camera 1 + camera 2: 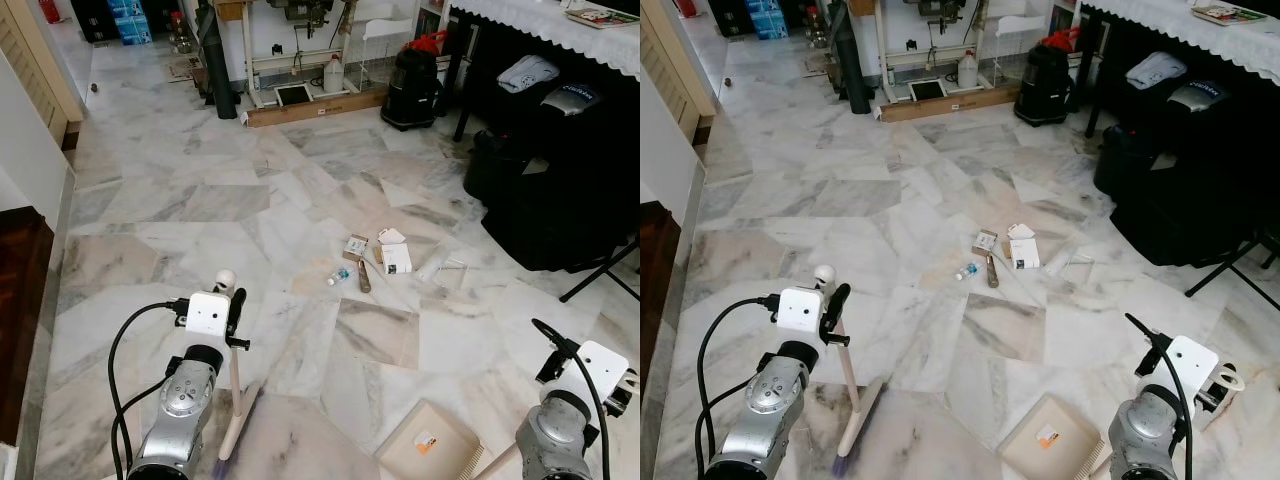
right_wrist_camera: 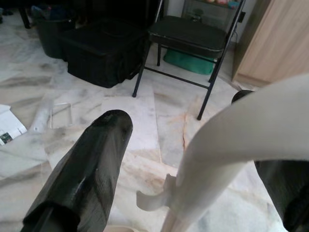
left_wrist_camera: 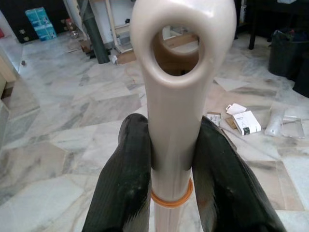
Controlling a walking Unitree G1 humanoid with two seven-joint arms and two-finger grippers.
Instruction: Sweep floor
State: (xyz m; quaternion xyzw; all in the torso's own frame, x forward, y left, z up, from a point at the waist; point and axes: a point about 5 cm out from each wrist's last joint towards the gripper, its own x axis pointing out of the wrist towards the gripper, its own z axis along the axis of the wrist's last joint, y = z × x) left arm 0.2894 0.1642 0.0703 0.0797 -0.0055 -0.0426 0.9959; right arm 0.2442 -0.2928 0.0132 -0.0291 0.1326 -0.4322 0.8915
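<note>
Bright, even indoor light; sharp head views, soft close-up wrist views.
</note>
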